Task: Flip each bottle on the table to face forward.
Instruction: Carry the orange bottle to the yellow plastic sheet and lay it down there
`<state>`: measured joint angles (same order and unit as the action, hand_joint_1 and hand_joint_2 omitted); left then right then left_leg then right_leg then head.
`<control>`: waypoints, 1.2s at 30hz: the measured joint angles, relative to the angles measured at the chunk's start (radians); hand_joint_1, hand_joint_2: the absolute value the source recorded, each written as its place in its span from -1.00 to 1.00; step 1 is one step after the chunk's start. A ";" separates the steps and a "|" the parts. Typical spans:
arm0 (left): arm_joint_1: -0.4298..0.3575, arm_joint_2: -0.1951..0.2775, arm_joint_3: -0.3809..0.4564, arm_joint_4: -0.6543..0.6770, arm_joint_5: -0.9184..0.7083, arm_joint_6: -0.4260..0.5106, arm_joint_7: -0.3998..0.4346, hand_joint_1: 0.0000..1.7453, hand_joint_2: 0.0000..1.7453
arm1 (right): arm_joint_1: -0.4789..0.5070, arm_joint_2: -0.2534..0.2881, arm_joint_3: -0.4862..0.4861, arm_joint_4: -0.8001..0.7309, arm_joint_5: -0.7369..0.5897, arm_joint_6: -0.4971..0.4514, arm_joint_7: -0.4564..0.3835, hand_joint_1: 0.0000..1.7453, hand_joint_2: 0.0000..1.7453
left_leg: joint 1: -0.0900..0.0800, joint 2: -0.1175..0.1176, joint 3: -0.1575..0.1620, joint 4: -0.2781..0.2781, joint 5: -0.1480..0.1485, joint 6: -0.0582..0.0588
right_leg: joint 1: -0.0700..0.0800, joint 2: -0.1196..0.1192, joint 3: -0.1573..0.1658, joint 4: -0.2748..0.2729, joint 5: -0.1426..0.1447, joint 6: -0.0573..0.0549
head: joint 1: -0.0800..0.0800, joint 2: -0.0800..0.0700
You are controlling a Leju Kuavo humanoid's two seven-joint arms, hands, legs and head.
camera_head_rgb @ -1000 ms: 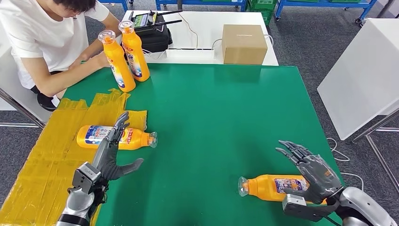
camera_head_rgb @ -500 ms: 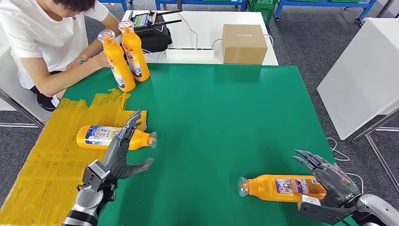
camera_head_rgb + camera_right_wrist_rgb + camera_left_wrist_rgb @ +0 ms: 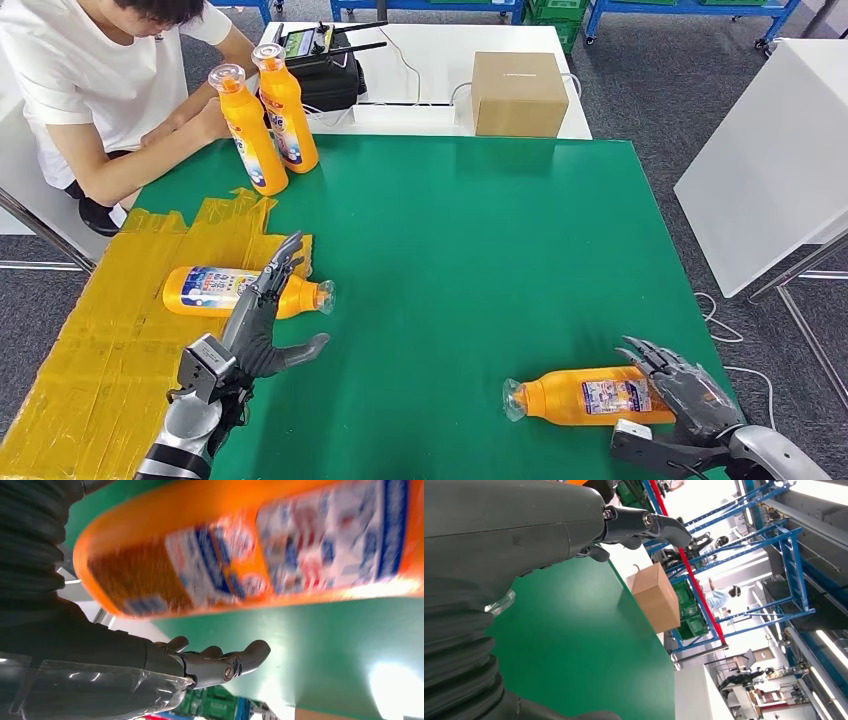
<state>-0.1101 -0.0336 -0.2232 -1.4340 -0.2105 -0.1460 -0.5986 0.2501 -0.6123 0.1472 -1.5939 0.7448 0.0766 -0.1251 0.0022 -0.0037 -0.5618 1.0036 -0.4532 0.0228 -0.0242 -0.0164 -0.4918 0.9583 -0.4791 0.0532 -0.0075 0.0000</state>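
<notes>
One orange bottle [image 3: 205, 289] lies on its side on the yellow sheet, cap toward the table's middle. My left hand [image 3: 258, 325] is open above its neck end, fingers spread and stretched over it; the left wrist view shows those fingers [image 3: 644, 525] holding nothing. A second orange bottle [image 3: 590, 395] lies near the front right corner, label up and cap pointing left. My right hand [image 3: 690, 395] is open at its base end, fingers spread beside it. In the right wrist view that bottle [image 3: 250, 545] is blurred, close to the spread fingers [image 3: 220, 662]. Two more orange bottles [image 3: 250, 130] [image 3: 287, 105] stand upright at the back left.
The green table [image 3: 480, 230] has a yellow taped sheet [image 3: 100, 340] on its left part. A person in a white shirt [image 3: 90, 80] sits at the back left, arm near the upright bottles. Behind the table are a cardboard box [image 3: 518, 93] and a black device [image 3: 325, 70].
My right hand has lowered toward the table, ending at the bottle's base; that bottle shifted slightly. My left hand moved a little right over the left bottle, then held.
</notes>
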 joint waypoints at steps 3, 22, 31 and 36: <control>-0.001 0.000 0.000 0.000 0.001 0.000 0.000 -1.00 1.00 | -0.006 0.011 0.012 0.013 0.000 -0.001 0.000 -1.00 1.00 | 0.000 0.000 0.000 0.000 0.000 0.000 | 0.000 0.000 0.000 0.000 0.000 0.000 | 0.000 0.000; -0.020 -0.011 -0.011 0.001 0.006 -0.004 0.011 -1.00 1.00 | -0.154 0.155 0.112 0.205 0.120 -0.109 0.060 0.66 1.00 | 0.001 0.004 0.004 0.000 0.000 0.000 | 0.001 0.004 0.001 0.000 0.000 0.000 | 0.000 0.000; -0.020 -0.013 -0.011 0.001 0.007 -0.008 0.016 -1.00 1.00 | -0.186 0.181 0.117 0.232 0.162 -0.113 0.076 0.99 1.00 | 0.001 0.004 0.006 0.000 0.000 0.000 | 0.000 0.004 0.003 0.000 0.001 0.000 | 0.000 0.000; -0.020 -0.015 -0.010 0.000 0.008 -0.014 0.025 -1.00 1.00 | -0.206 0.193 0.121 0.242 0.256 -0.130 0.125 1.00 1.00 | 0.001 0.004 0.006 0.000 0.000 0.000 | 0.001 0.004 0.004 0.000 0.001 0.000 | 0.000 0.000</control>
<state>-0.1297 -0.0482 -0.2337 -1.4335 -0.2026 -0.1595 -0.5732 0.0441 -0.4190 0.2684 -1.3516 1.0003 -0.0533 0.0003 0.0029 0.0002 -0.5561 1.0034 -0.4532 0.0228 -0.0237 -0.0121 -0.4875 0.9583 -0.4784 0.0537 -0.0074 0.0000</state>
